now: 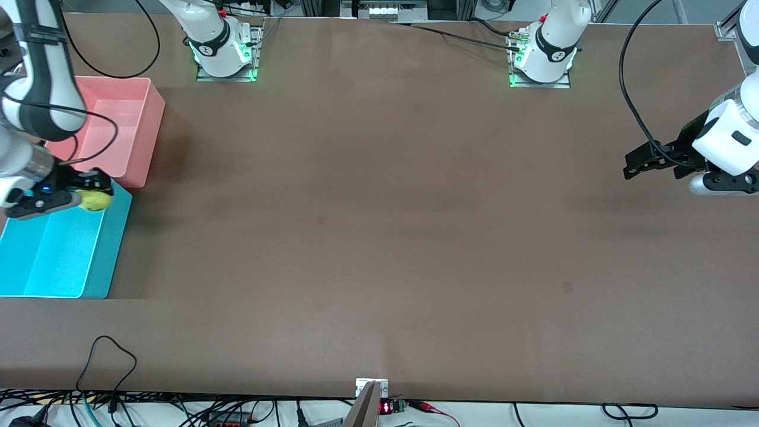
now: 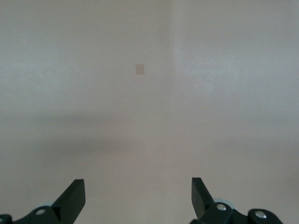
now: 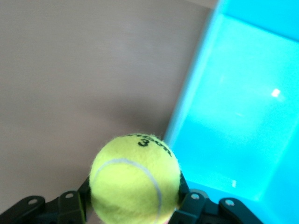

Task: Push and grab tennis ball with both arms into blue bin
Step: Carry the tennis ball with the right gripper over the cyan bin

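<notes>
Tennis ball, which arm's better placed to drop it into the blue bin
Right. The right gripper is shut on the tennis ball at the rim of the blue bin. The left gripper hangs open over bare table at the left arm's end.

A wide brown table [image 1: 379, 237] fills the scene under even light, with black cables [image 1: 107, 367] and small electronics [image 1: 391, 407] along its front edge and metal framing [image 1: 385, 9] past its top edge.
</notes>
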You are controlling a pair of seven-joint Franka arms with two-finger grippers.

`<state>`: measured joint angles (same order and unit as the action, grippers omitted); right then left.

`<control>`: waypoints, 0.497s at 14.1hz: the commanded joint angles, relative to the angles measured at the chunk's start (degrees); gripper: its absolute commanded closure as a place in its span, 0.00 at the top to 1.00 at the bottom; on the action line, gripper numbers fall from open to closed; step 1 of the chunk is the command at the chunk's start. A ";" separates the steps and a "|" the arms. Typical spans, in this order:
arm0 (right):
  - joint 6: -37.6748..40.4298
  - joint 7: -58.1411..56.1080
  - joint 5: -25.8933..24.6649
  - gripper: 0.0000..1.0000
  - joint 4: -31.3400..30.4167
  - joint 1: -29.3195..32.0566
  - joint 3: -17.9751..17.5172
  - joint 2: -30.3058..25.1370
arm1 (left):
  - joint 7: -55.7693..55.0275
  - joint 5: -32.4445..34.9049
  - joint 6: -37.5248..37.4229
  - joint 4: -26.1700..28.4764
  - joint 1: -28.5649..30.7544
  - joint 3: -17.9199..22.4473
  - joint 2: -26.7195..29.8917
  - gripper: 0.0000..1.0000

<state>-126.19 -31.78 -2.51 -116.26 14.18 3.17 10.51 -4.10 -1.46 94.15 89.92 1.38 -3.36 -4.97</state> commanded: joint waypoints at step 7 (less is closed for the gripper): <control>-5.03 1.63 -3.03 0.13 4.73 4.36 4.21 12.16 | 0.76 -0.38 -1.77 -0.36 0.64 0.20 0.57 1.00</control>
<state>-130.38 -31.56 -4.49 -113.25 17.71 7.53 19.76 -4.10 -1.46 93.57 89.92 1.58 -3.11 -4.97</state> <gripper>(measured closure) 0.339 0.000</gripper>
